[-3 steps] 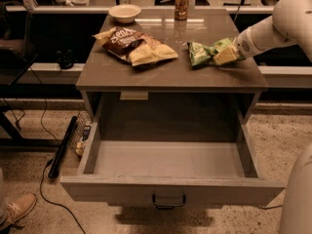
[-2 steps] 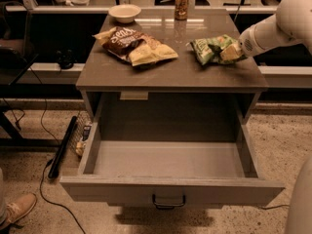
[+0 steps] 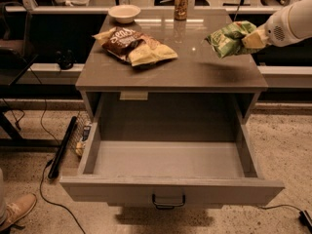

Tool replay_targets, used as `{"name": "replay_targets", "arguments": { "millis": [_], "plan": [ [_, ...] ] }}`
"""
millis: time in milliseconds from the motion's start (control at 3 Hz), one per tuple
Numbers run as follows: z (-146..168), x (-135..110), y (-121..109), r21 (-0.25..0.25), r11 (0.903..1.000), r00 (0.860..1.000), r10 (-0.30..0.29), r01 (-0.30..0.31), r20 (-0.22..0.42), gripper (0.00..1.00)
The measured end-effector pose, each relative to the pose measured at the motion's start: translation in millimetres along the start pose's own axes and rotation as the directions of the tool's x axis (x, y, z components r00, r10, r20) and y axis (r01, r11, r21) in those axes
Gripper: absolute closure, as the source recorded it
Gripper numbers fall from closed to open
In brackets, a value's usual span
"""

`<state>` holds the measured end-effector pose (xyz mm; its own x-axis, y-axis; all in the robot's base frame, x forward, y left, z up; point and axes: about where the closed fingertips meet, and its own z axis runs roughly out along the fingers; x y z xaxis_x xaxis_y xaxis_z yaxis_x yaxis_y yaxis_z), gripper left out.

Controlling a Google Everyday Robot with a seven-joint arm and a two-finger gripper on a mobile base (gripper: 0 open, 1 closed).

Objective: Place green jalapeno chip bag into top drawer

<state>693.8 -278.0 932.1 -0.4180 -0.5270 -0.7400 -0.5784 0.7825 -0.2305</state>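
Now the green jalapeno chip bag is off the table. A second ago it lay on the top, and here it hangs clear above it, with its shadow on the surface beneath. By my reading the pickup is done and the carry to the top drawer is what remains.

The gripper sits at about 2 o'clock in the view, over the table's right edge. It appears clamped on the bag's right end, though the crumpled foil hides most of the fingertips. The bag sticks out from it toward 9 o'clock.

The drawer stands pulled fully open at 6 o'clock, well below and forward of the bag. The dark brown and yellow chip bag lies untouched at 11 o'clock.
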Motion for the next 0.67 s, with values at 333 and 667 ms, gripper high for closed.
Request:
{"name": "replay_targets", "arguments": {
  "millis": [333, 667],
  "plan": [
    [0.0, 0.0, 0.0, 0.000, 1.0000, 1.000, 0.000, 0.000, 0.000, 1.00],
    [-10.6, 15.8, 30.9, -0.102, 0.9932, 0.998, -0.057, 0.056, 0.000, 1.00]
  ]
}}
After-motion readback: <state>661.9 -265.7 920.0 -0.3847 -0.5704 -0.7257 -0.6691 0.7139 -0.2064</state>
